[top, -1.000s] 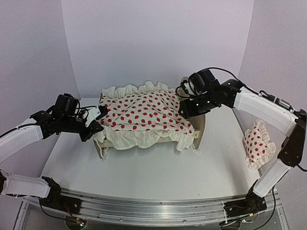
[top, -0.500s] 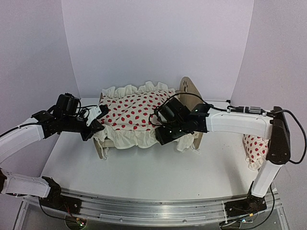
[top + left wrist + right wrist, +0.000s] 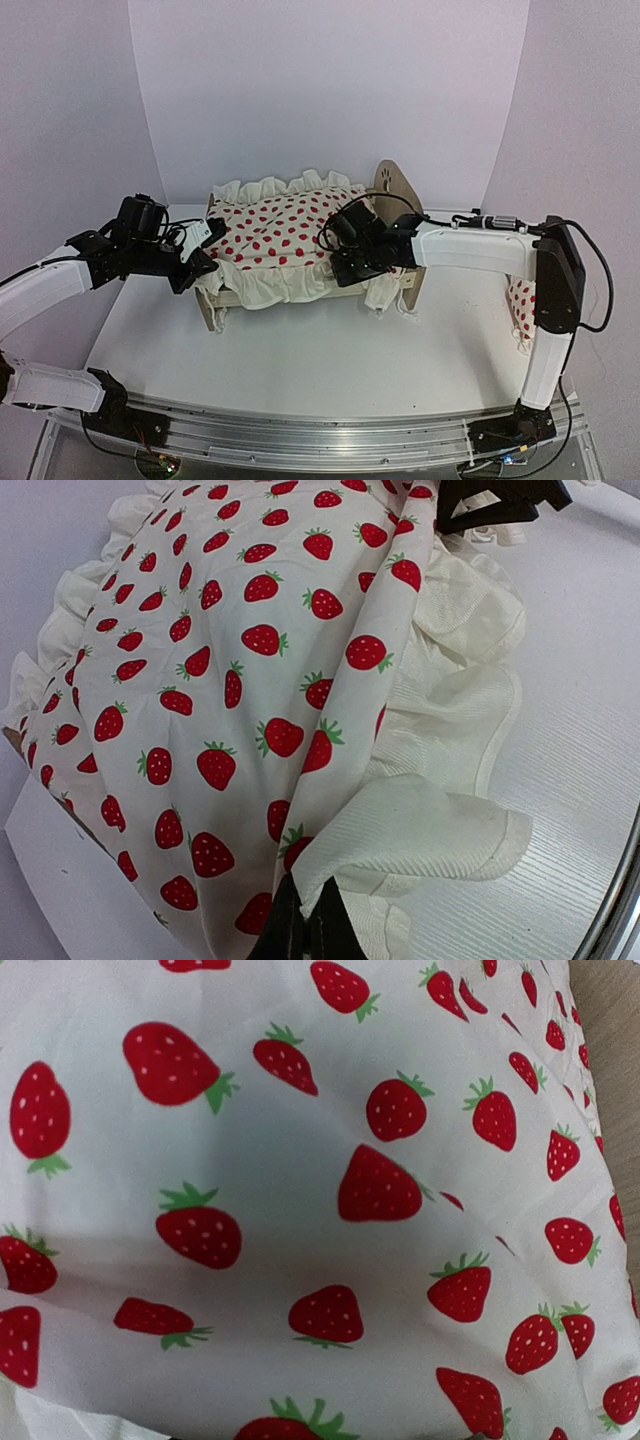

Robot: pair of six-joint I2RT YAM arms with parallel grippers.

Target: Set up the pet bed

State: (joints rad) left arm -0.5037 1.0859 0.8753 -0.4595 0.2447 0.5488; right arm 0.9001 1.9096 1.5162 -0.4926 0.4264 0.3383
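The small light-wood pet bed (image 3: pixel 208 310) is sitting mid-table, rigid and likely light, best gripped by its headboard (image 3: pixel 390 185), under a limp strawberry-print ruffled duvet (image 3: pixel 275 235) whose edge the left gripper (image 3: pixel 300 927) is pinching; the right gripper (image 3: pixel 346 274) is at least partly open, but I cannot tell the exact finger spread.

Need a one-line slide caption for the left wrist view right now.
Left gripper pinches the ruffled hem of the strawberry-print duvet, which spreads away above the white table.
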